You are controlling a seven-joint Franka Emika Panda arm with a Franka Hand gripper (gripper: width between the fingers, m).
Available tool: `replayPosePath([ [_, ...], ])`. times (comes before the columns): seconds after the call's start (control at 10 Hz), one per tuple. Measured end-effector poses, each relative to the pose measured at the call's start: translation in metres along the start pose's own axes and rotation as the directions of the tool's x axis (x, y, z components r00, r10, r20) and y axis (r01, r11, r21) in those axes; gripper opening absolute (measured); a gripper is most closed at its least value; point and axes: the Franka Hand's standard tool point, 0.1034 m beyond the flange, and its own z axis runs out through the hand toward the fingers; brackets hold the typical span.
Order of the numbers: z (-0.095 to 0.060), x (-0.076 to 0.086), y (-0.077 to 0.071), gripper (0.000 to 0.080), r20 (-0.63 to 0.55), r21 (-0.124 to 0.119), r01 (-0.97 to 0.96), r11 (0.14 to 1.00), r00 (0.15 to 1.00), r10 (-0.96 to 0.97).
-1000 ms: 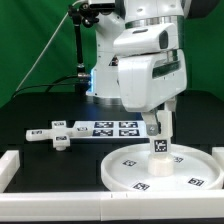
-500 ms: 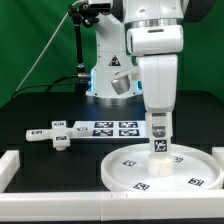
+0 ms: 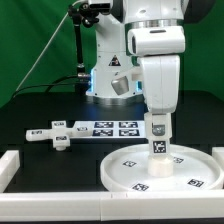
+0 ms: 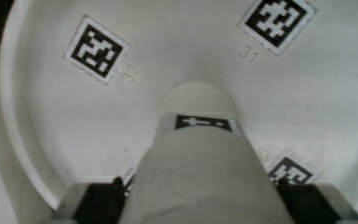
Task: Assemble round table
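Leg point(image 3: 158, 148) held upright, pinched near its top by claw point(image 3: 158, 134). Lower end placed at centre of disc point(image 3: 118, 176); contact there cannot be told. Disc laid flat on black table point(image 3: 60, 160), tags seen on its upper face. In wrist view, leg seen lengthwise over disc, dark fingers point(image 4: 101, 200) pressed on both sides. Cross piece point(image 3: 52, 133) laid flat at disc's 10 o'clock, well apart. Marker board point(image 3: 112, 128) at 11 o'clock, just beside cross piece. White rail point(image 3: 10, 165) at 9 o'clock.
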Motion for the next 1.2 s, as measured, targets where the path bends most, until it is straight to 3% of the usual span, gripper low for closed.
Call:
replayPosePath([
  [0.2, 0.0001, -0.0001, 0.0000, 0.0408, 0.000, 0.000, -0.047, 0.999, 0.999, 0.047],
  [0.4, 0.0003, 0.0001, -0.0003, 0.0408, -0.002, 0.002, -0.229, 0.973, 0.973, 0.229],
  [0.6, 0.0004, 0.0007, -0.0008, 0.0409, -0.001, 0.004, -0.463, 0.886, 0.886, 0.463],
  [0.8, 0.0010, 0.0060, -0.0027, 0.0409, 0.002, 0.008, -0.670, 0.742, 0.742, 0.670],
  [1.2, 0.0019, 0.0064, -0.0038, 0.0409, 0.004, 0.009, -0.812, 0.583, 0.583, 0.812],
])
